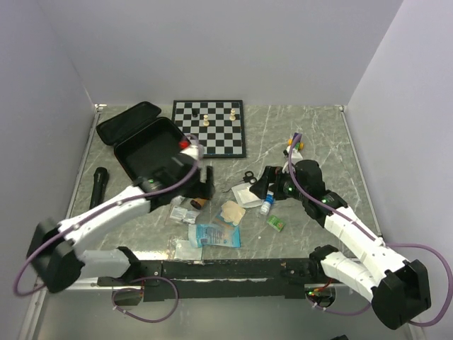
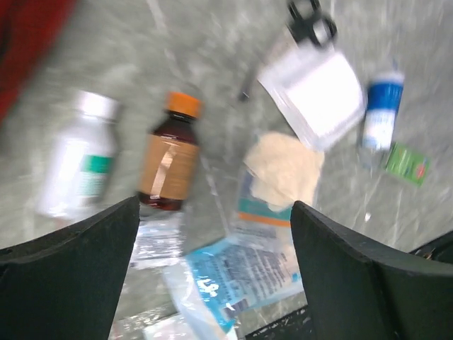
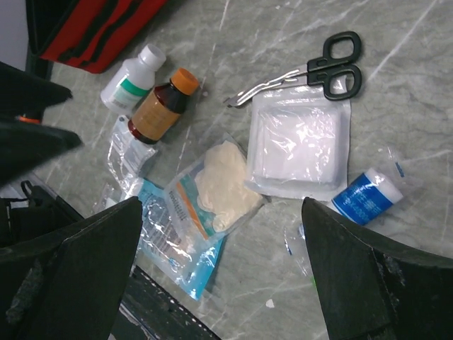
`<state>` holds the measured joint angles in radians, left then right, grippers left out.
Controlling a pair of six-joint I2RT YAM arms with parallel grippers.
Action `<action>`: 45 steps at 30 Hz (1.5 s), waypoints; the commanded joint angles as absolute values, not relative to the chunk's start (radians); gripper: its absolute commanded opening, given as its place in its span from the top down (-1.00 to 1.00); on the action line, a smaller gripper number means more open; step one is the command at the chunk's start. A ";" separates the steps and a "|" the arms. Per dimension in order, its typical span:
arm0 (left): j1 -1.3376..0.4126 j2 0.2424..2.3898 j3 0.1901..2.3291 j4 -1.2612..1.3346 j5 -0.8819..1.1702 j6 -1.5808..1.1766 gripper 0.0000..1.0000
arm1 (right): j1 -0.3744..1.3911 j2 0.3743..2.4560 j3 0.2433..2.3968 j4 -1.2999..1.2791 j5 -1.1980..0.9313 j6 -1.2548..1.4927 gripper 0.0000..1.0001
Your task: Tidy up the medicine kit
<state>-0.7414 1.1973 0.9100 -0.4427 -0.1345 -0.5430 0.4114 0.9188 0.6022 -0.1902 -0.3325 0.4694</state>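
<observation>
The medicine kit (image 1: 145, 142) lies open at the back left with its black lining up; its red outside shows in the right wrist view (image 3: 99, 28). My left gripper (image 1: 204, 183) (image 2: 214, 234) hangs open over a brown bottle with an orange cap (image 2: 170, 159) and a blue packet (image 2: 241, 273). A white bottle (image 2: 74, 163) lies left of the brown one. My right gripper (image 1: 262, 185) (image 3: 221, 212) is open above a gauze pad. A glove packet, scissors (image 3: 318, 67) and a blue roll (image 3: 367, 195) lie nearby. Neither gripper holds anything.
A chessboard (image 1: 210, 127) with a few pieces lies at the back, right of the kit. A black cylinder (image 1: 98, 185) lies by the left wall. A small green packet (image 1: 276, 222) sits near the right arm. A black rail (image 1: 233, 269) runs along the front edge.
</observation>
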 commanded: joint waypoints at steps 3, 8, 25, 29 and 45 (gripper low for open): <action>-0.842 1.362 0.994 -0.503 -0.274 -0.549 -0.71 | 0.408 0.856 0.615 -0.236 -0.318 0.449 -1.00; -0.844 1.489 1.081 -0.558 -0.308 -0.477 -0.47 | 0.408 0.812 0.583 -0.258 -0.314 0.439 -1.00; -0.833 1.692 1.177 -0.637 -0.313 -0.382 -0.40 | 0.408 0.807 0.557 -0.278 -0.333 0.439 -1.00; -0.816 1.709 1.161 -0.618 -0.301 -0.371 -0.39 | 0.408 0.801 0.554 -0.281 -0.330 0.440 -1.00; -0.808 1.782 1.164 -0.615 -0.247 -0.368 -0.17 | 0.410 0.805 0.543 -0.282 -0.313 0.443 -1.00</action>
